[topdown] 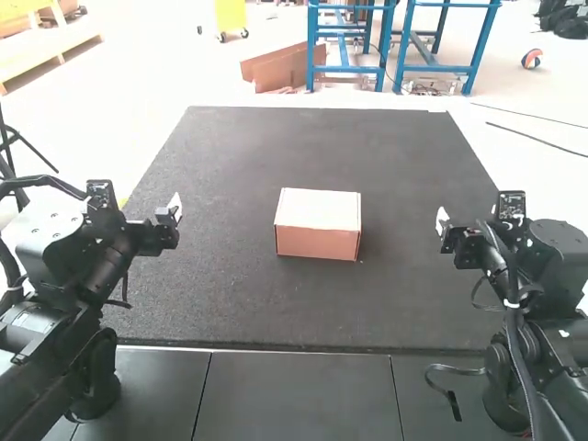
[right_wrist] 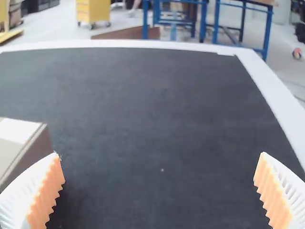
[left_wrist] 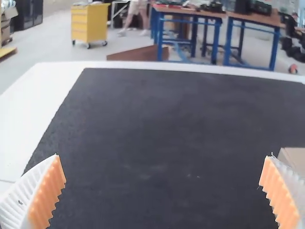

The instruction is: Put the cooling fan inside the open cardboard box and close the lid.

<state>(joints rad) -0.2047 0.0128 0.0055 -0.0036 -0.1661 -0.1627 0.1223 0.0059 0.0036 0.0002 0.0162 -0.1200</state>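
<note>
A brown cardboard box (topdown: 318,223) with its lid shut flat stands in the middle of the black mat (topdown: 312,165). My left gripper (topdown: 172,213) hovers at the mat's left edge, well left of the box, open with nothing between its orange-padded fingers (left_wrist: 45,191). My right gripper (topdown: 445,225) hangs to the right of the box, also open and holding nothing. A corner of the box (left_wrist: 291,156) shows in the left wrist view, and its other end (right_wrist: 19,143) in the right wrist view. No cooling fan can be seen on the mat.
The black mat covers most of the white table (topdown: 138,129). A dark panel (topdown: 276,395) runs along the front edge between the two arm bases.
</note>
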